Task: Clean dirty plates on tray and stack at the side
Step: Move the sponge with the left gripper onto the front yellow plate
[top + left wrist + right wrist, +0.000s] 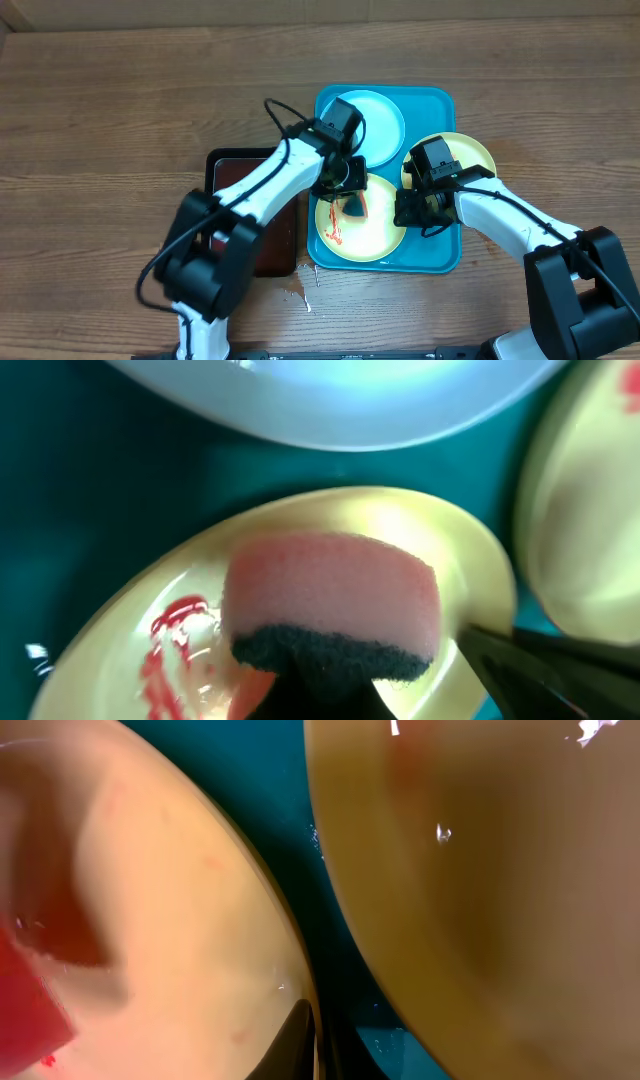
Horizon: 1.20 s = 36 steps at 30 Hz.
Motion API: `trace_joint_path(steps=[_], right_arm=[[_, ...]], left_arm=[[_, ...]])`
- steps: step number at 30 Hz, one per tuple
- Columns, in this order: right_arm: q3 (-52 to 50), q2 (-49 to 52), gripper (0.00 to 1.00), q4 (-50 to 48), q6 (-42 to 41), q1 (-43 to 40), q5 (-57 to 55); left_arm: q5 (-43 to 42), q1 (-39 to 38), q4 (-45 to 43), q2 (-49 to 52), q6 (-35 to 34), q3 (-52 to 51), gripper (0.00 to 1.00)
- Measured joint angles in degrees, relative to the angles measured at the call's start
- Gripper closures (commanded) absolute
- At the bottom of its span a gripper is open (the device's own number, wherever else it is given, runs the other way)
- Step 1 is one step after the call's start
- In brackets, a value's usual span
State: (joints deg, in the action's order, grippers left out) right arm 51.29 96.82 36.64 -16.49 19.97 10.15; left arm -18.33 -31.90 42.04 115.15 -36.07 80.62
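Note:
The blue tray (pixel 440 100) holds three plates. A pale blue-white plate (pixel 378 120) lies at the back, also in the left wrist view (pixel 330 400). A yellow-green plate (pixel 470 152) lies at the right (pixel 500 870). The front yellow-green plate (pixel 370 240) carries red sauce smears (pixel 170 650). My left gripper (pixel 350 198) is shut on a pink sponge with a dark scrub side (pixel 335 600), pressed on the front plate (pixel 420 520). My right gripper (pixel 415 212) is shut on that plate's right rim (pixel 300 1030).
A dark brown tray (pixel 275 240) lies left of the blue tray, partly under my left arm. Small wet spots (pixel 300 295) mark the wooden table in front of it. My two arms are close together over the front plate.

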Motion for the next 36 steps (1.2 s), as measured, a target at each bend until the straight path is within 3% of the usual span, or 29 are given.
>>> trace_joint_path(steps=[11, 17, 28, 36], right_arm=[[0.00, 0.00, 0.96, -0.13, 0.02, 0.02, 0.39], [0.00, 0.00, 0.96, -0.07, -0.02, 0.00, 0.57], [0.00, 0.00, 0.96, -0.13, -0.07, 0.42, 1.49], [0.00, 0.00, 0.96, 0.00, -0.24, 0.37, 1.46]], left_arm=[[1.53, 0.37, 2.97, 3.28, -4.96, 0.98, 0.96], [5.11, 2.64, 12.87, 3.80, -5.33, 3.08, 0.96], [10.43, 2.91, 14.21, 4.02, 5.55, 4.00, 0.96], [1.70, 1.77, 8.87, 4.15, 8.26, 4.00, 0.96]])
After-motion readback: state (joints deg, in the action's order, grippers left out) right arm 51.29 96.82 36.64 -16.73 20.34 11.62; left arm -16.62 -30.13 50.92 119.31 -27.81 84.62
